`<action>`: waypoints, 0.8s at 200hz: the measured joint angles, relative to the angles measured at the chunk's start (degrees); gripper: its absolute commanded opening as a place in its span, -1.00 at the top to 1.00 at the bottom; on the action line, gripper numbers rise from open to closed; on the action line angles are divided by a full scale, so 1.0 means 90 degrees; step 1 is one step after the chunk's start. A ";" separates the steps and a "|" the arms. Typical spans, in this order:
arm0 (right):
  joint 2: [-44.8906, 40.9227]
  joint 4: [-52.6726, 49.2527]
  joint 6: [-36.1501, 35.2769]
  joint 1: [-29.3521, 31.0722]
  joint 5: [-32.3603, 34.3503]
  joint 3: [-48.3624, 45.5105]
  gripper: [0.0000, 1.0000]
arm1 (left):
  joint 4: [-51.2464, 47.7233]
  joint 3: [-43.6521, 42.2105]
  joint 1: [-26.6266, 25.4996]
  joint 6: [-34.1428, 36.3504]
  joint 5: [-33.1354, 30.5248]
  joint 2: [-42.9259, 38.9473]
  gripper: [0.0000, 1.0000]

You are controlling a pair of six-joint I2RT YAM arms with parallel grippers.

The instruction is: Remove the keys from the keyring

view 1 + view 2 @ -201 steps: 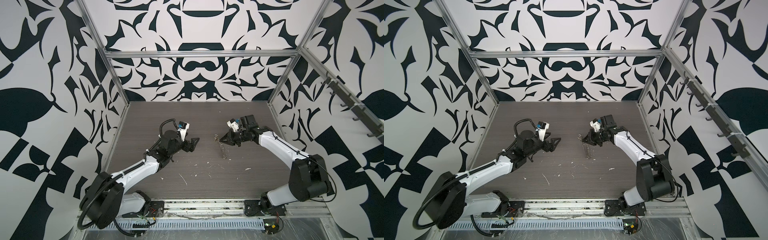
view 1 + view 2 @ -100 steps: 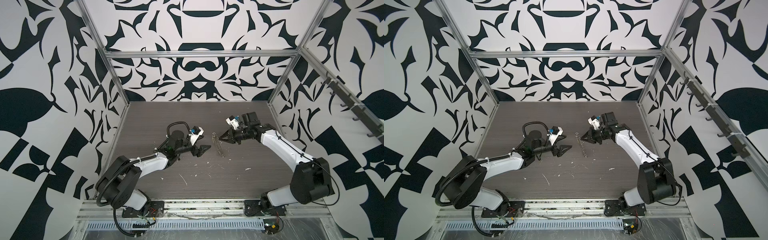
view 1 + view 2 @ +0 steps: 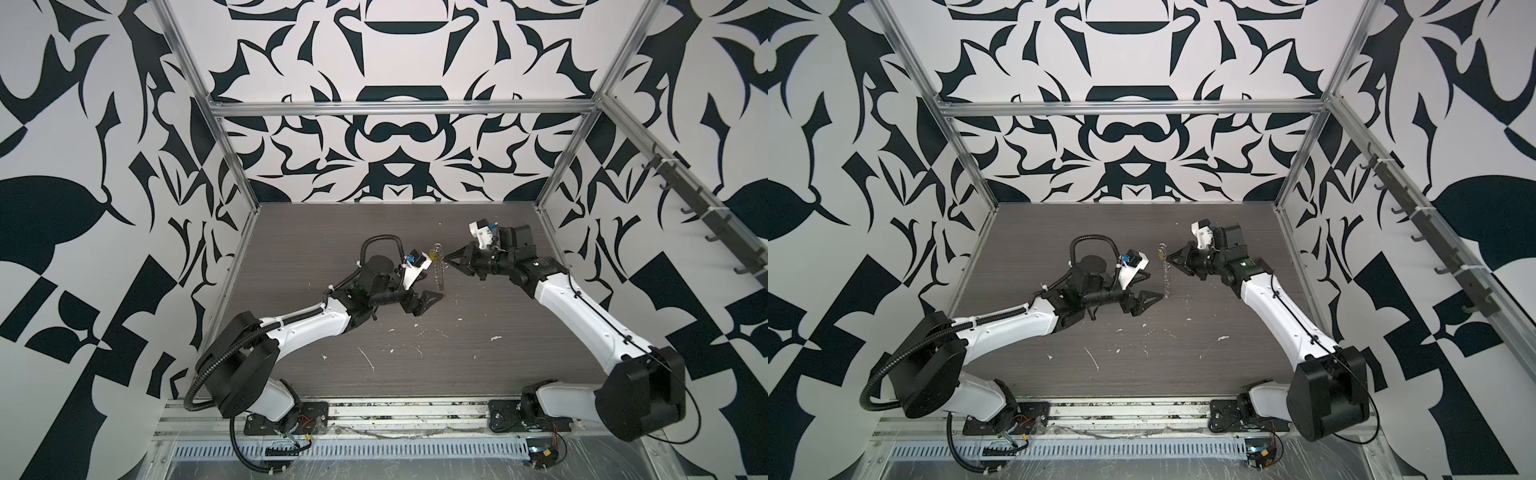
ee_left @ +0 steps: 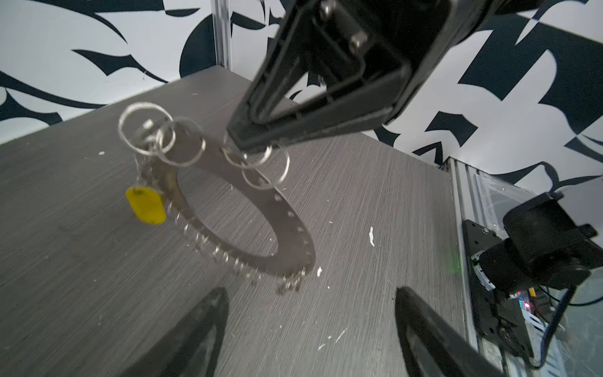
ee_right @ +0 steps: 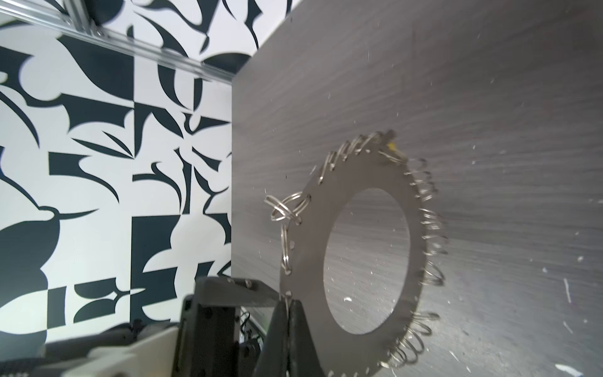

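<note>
Right wrist view: right gripper (image 5: pixel 287 313) jaws are closed, pinching the rim of the keyring (image 5: pixel 359 173). The keyring appears edge-on in both top views, above the table (image 3: pixel 374 232). Yellow key tag (image 4: pixel 145 204) hangs from the rim, away from the pinch. Left gripper (image 4: pixel 310 326) stands wide, near the keyring, not gripping it.

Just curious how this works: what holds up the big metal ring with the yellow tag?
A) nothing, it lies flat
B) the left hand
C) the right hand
C: the right hand is shut on the keyring; the left hand is open, clear of it.
</note>
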 measured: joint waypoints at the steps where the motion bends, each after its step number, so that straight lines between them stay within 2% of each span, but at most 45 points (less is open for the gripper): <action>1: -0.0007 0.0015 0.0019 0.0000 0.0015 -0.0002 1.00 | -0.0007 0.0005 -0.0007 0.0000 -0.0010 0.0002 -0.68; 62: -0.0517 0.0753 0.0782 0.0007 0.0678 -0.0641 1.00 | -0.0214 0.0789 -0.0299 -0.0515 -0.0862 0.0454 -0.64; 85: -0.0675 0.0969 0.1003 0.0041 0.0857 -0.0852 1.00 | -0.0253 0.1076 -0.0393 -0.0767 -0.1168 0.0682 -0.47; 151: -0.0850 0.1234 0.1226 0.0138 0.1030 -0.0872 1.00 | -0.0743 0.1724 -0.0440 -0.0782 -0.1549 0.1139 0.39; 160: -0.0867 0.1236 0.1226 0.0146 0.1035 -0.0872 1.00 | -0.0792 0.1744 -0.0444 -0.0724 -0.1647 0.1141 0.46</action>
